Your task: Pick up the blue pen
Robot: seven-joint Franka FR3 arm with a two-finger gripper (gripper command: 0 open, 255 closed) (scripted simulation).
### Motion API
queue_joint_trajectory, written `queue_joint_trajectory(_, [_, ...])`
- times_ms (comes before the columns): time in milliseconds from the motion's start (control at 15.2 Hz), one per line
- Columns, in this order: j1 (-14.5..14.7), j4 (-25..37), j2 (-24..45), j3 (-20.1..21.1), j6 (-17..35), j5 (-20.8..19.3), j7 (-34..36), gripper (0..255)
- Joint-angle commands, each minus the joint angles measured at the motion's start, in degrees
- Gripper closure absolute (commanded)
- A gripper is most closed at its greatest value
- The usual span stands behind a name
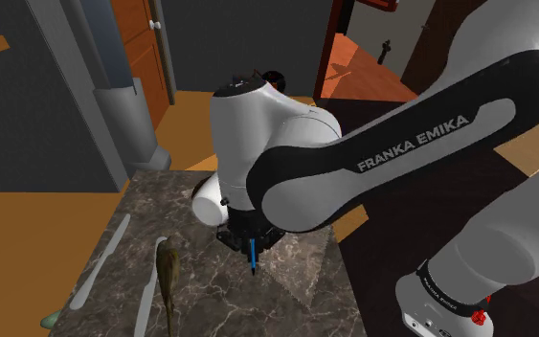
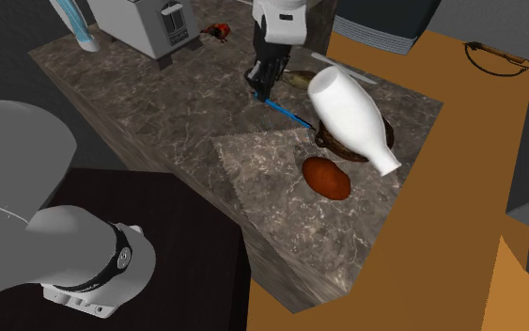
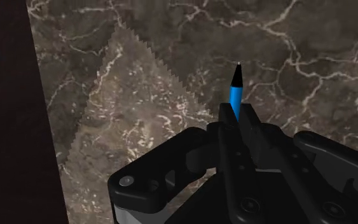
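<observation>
Spanning the marbled counter [image 1: 210, 297], the arm [image 1: 353, 163] reaches down to the gripper [image 3: 236, 116], which is clenched on the blue pen [image 3: 236, 90]. The pen's long axis lies crosswise to the gripper's own line: the shaft sits between the two fingers and the dark tip projects past them to one side. Pen and gripper are therefore joined, not apart. Whether the tip is clear of the surface cannot be told. Judged next move: a straight lift away from the counter.
</observation>
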Motion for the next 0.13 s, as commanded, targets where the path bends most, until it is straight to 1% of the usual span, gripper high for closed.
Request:
queue_joint_trajectory(0, [0.18, 0.23, -0.98, -0.37, -0.99, 0.76, -0.58, 255])
queue_joint_trajectory(66, [0.19, 0.23, -0.99, -0.38, -0.99, 0.77, -0.59, 255])
